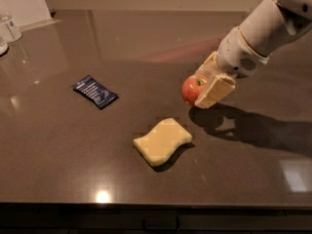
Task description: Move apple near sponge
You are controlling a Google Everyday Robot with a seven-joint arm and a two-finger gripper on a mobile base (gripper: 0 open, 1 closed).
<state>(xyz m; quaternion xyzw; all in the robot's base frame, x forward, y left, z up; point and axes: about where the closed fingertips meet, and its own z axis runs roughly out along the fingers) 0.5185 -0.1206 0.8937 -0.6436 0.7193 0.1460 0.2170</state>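
The small red apple (191, 89) with a yellowish patch is held in my gripper (204, 87), lifted a little above the dark table (58, 145), with its shadow below. The gripper's cream fingers (216, 90) are shut on the apple from the right. The white arm reaches in from the upper right. The flat pale yellow sponge (162, 141) with wavy edges lies on the table below and left of the apple, a short gap away.
A dark blue snack packet (95, 91) lies at the left middle. Clear bottles (9, 29) stand at the far left back by a white wall panel. The table's front edge runs along the bottom.
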